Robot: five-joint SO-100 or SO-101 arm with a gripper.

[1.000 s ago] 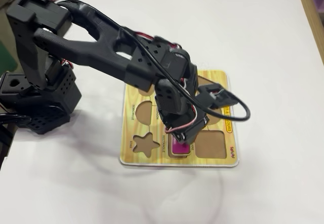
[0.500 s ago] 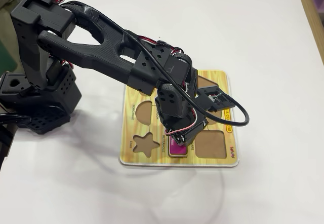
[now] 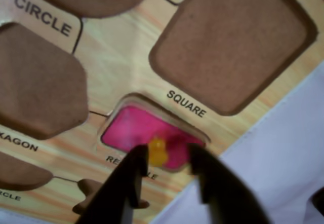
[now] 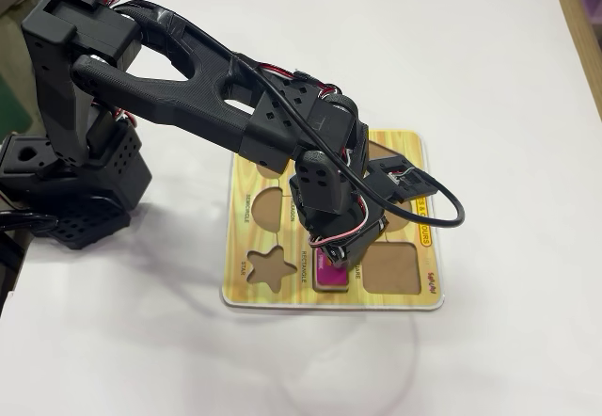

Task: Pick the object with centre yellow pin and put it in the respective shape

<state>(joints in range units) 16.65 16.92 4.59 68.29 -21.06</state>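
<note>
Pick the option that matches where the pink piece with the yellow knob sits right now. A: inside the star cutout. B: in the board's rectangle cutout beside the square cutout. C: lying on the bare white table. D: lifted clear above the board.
B: in the wrist view the pink piece lies in its recess below the SQUARE label, with the gripper open around its yellow knob.

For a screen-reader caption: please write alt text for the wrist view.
Two black fingers straddle the yellow knob of a magenta rectangular piece lying in the rectangle recess of a wooden shape board. The square recess above it is empty.
</note>
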